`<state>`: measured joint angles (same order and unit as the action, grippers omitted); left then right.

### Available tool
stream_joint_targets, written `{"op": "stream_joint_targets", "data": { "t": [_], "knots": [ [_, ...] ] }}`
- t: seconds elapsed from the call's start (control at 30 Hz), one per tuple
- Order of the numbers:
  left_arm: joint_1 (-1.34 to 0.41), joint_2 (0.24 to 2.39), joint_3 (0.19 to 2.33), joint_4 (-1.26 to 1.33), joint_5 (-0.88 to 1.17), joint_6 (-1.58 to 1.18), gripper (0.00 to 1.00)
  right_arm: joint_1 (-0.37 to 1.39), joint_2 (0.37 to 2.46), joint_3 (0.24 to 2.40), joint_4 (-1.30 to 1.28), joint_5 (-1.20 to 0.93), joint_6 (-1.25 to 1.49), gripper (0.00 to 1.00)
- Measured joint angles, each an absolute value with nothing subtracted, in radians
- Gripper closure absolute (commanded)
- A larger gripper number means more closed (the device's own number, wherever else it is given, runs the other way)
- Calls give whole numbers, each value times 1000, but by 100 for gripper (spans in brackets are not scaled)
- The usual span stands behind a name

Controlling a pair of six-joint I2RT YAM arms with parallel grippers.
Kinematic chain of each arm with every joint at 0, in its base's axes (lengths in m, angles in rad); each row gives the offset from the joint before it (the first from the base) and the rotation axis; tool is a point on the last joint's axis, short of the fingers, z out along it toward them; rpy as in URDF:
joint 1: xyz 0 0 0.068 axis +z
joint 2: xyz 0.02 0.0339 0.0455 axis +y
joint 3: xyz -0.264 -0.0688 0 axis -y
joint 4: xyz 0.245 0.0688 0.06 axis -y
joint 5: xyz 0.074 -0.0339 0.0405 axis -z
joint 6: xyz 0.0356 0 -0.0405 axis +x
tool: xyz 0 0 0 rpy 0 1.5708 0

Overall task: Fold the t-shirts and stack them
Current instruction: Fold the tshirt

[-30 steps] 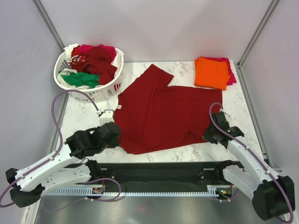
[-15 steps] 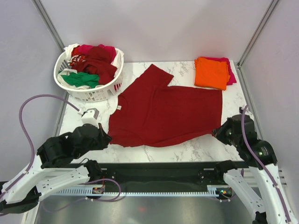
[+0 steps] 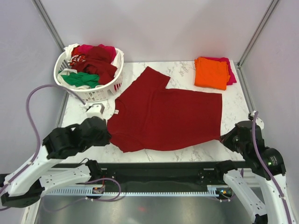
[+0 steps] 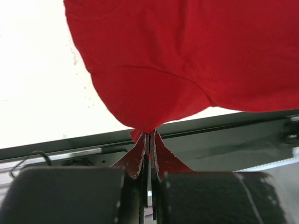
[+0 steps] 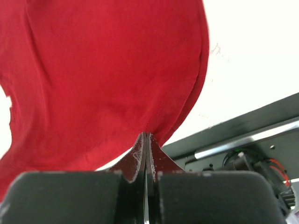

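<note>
Pinching the dark red t-shirt (image 3: 163, 116) spread across mid-frame, we are clamping our left gripper (image 4: 148, 138) closed on its lower-left edge, our right gripper (image 5: 145, 138) closed on its lower-right corner

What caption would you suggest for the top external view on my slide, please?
Left gripper and right gripper pinch the near corners of the dark red t-shirt spread on the table.

Left arm (image 3: 56, 176) and right arm (image 3: 243, 189): white moulded link shells, black rounded joint housings, black wrist blocks. Cabling: one left purple cable (image 3: 29, 112) in a wide loop, one right purple cable (image 3: 255, 140) along the forearm. Jaws: black square-bodied pair per arm, thin triangular tips with pale, worn edges.
</note>
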<state>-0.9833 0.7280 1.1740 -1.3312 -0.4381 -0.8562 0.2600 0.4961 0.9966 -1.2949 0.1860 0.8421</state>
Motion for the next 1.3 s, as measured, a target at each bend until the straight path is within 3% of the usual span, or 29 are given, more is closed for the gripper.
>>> {"op": "stream_joint_targets", "data": {
  "t": [0.13, 0.53, 1.03, 1.23, 1.3],
  "knots": [
    [-957, 931, 1263, -1312, -440, -769, 98, 260, 593, 1053, -1256, 269, 836, 100],
    [-542, 1476, 1552, -1084, -204, -360, 98, 213, 910, 1030, -1025, 393, 782, 100],
    [-428, 2009, 1919, -1048, -163, -194, 98, 24, 1209, 941, -782, 304, 708, 100],
    [-412, 2182, 2074, -1053, -213, -166, 98, -64, 1313, 903, -712, 262, 699, 91],
    [-406, 2244, 2113, -1058, -231, -163, 91, -72, 1351, 899, -693, 259, 699, 78]
  ]
}}
